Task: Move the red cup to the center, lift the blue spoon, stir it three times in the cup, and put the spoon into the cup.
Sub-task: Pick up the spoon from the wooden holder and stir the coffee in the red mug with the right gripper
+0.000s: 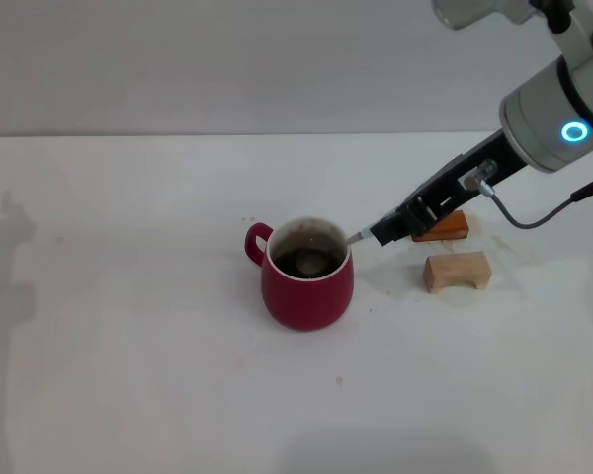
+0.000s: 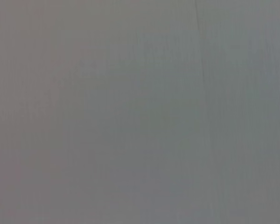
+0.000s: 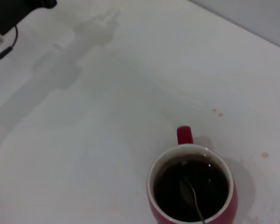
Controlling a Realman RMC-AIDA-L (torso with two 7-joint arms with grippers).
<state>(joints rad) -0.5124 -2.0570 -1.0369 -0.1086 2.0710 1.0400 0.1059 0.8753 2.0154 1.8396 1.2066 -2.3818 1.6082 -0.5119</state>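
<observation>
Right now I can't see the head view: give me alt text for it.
The right gripper holds the blue spoon slanted over the rim of the red cup, its bowl down in dark liquid. The cup stands mid-table, handle toward the robot's left. An orange block and a tan block lie beside the arm.

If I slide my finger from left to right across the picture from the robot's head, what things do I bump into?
red cup → blue spoon poking out of the cup → right gripper holding the spoon → tan wooden block. The orange block overlaps, so it is left out.
</observation>
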